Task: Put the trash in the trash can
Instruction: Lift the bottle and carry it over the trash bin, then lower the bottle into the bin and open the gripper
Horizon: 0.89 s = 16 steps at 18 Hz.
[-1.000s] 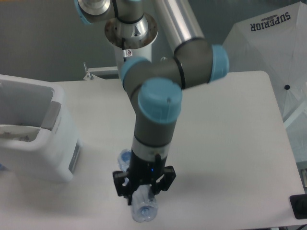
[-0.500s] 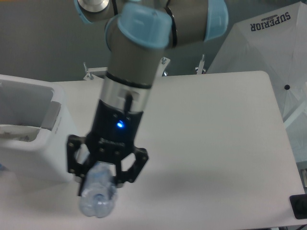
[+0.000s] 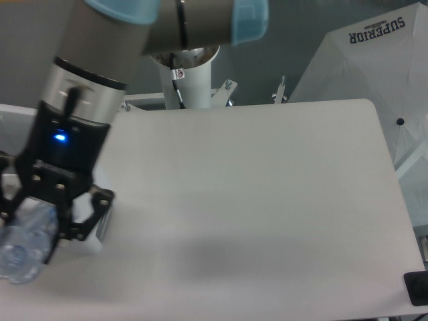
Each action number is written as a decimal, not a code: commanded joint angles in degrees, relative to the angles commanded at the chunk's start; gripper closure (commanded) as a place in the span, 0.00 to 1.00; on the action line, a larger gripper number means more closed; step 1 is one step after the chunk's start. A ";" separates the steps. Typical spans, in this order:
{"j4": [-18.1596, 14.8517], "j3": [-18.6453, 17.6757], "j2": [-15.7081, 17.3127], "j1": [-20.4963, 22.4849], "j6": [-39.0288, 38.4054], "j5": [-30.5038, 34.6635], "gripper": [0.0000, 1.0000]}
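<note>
Far left: my gripper (image 3: 30, 234) is clamped on the clear bottle (image 3: 25, 242), fingers pinching its mid-body. The bottle's long axis runs down and left, its bluish lower end nearest the camera. It hangs clear of the table (image 3: 254, 200).

The trash can, my landmark, is mostly hidden behind the gripper and wrist. A small white-and-grey corner (image 3: 101, 231) peeks out just right of the fingers, and some of its back rim and grey inside shows left of the wrist. So the bottle reads as in front of, or above, the can; I cannot tell which, nor whether it is over the opening. My judgement: release turns on that, so I would confirm height and overlap before opening the fingers.

The plastic bag is not visible.

Right of the can, the table is a pale, matte sheet. Beyond its far right edge stands white fabric (image 3: 381, 60) with black lettering, well apart from the can.
</note>
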 joint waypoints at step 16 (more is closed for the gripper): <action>0.00 -15.02 8.70 -2.91 0.53 -0.09 0.43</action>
